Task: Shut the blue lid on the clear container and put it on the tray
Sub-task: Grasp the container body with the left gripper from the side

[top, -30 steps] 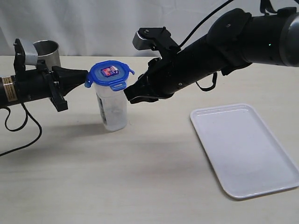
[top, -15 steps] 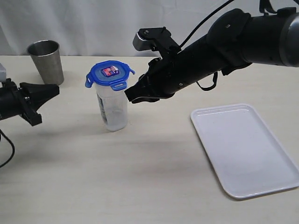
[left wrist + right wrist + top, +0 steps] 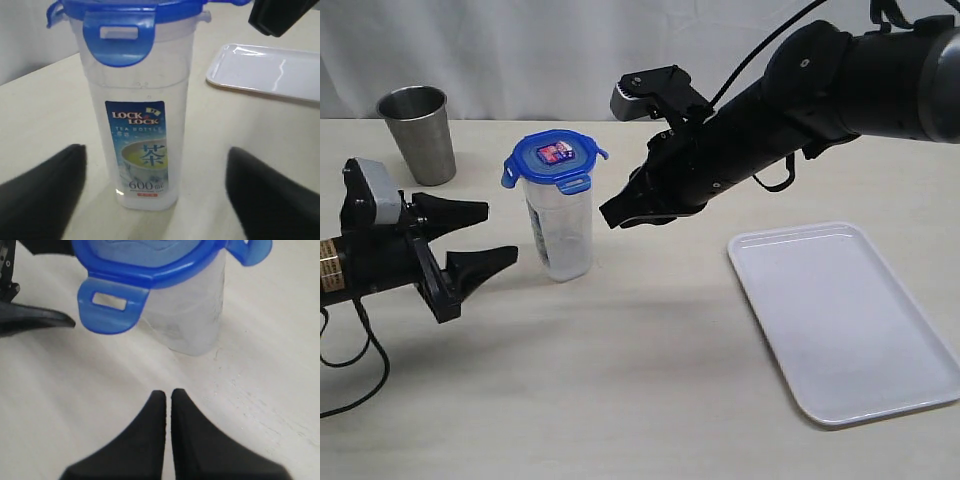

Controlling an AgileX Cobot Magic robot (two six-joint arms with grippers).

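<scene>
Exterior view: I have the left arm low and nearly level over the worktop [image 3: 620, 390], its left end effector [image 3: 500, 232] pointing at the container [image 3: 563, 235]. Its fingers are spread apart, tips short of the container wall and touching nothing. The left wrist view agrees: both dark fingers [image 3: 40, 195] sit wide on either side, with the labelled container upright between and beyond them.

The right arm reaches in from the far right, sloping down towards the container. The right end effector [image 3: 610, 218] hangs above the worktop just beside the container's upper half, not touching it. In the right wrist view its two fingers are pressed together with nothing between them.

The lid [image 3: 552, 157] sits on top of the container. One tab hangs down against the wall in the left wrist view; two others flare outward in the right wrist view. The container stands on the worktop, well apart from the tray [image 3: 845, 320]. A steel cup [image 3: 418, 133] stands behind the left arm.
</scene>
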